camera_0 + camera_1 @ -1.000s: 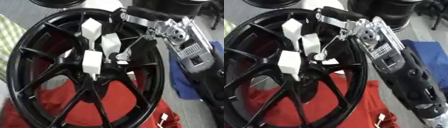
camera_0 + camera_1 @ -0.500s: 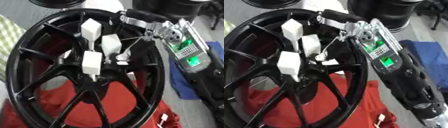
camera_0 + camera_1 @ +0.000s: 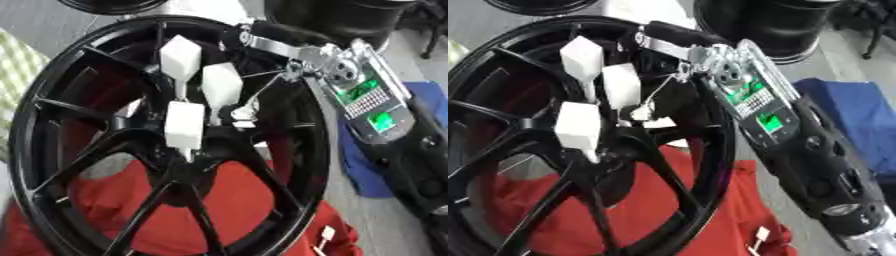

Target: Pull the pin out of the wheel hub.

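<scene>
Right hand (image 3: 677, 45) reaching into wheel hub (image 3: 175, 150), beside white pins (image 3: 221, 85).

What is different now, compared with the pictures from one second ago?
The panel on the right forearm now glows green; one second ago it was grey. The right robot hand stays at the wheel's upper rim. The three white blocks at the hub and the red cloth are unchanged.

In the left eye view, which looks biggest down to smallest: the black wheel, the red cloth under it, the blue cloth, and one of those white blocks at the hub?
1. Black wheel.
2. Red cloth, though partly hidden under the wheel.
3. Blue cloth, partly covered by the robot's arm.
4. White block, smallest.
</scene>
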Available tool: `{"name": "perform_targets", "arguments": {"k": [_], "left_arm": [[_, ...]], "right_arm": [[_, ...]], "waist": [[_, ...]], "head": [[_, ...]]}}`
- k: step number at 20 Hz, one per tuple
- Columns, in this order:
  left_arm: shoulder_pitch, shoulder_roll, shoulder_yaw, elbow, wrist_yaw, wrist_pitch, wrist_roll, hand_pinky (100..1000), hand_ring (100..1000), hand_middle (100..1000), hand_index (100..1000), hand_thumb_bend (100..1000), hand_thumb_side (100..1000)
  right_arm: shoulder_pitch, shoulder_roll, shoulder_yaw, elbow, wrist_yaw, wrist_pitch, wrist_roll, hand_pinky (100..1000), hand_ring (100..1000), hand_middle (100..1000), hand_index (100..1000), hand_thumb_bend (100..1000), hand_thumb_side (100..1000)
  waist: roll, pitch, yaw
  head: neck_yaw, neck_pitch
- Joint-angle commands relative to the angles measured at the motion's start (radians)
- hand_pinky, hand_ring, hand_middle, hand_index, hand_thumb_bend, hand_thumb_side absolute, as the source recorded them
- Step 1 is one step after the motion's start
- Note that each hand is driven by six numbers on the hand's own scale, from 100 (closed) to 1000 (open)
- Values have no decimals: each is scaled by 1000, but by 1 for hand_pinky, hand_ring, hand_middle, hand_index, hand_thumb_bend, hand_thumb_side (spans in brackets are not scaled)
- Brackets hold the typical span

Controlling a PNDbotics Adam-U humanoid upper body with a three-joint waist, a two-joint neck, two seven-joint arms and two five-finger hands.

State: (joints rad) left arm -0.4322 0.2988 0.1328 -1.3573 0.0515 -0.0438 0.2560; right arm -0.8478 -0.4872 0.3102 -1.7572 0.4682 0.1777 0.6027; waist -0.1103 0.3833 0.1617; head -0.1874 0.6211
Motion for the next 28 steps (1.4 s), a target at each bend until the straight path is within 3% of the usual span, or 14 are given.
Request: {"name": "perform_targets", "arguments": {"k": [1,15,16,18,28], "left_arm": [[-11,21,2,-20,-7,-2,-6,580,508,487,678,108,969],[-5,19,2,-12,-8,0,-10,580,509,488,678,110,970],[-5,19,1,-12,-8,0,-11,581,509,488,678,111,970],[-2,18,1,-11,-8,1,-12,581,509,488,678,111,970],[13,16,5,-5,-8,2,-7,582,511,489,678,116,968]], "right_arm": [[-15,-10,-9,-13,-30,9,-22,625,646,479,580,449,100],[-29,-44,-10,-70,-144,69,8,588,602,389,527,436,100],[-30,-46,-11,-71,-146,71,9,572,571,299,478,422,100],[-37,-66,-20,-76,-153,75,12,565,553,263,477,421,100],[-63,-177,-75,-95,-240,110,28,541,544,263,480,417,100]], "waist": [[7,-21,0],[4,-36,-4],[4,-37,-4],[4,-43,-7],[-2,-78,-21]], "head": [[-3,-10],[-6,-13],[-6,-13],[-9,-13],[-13,8]]}}
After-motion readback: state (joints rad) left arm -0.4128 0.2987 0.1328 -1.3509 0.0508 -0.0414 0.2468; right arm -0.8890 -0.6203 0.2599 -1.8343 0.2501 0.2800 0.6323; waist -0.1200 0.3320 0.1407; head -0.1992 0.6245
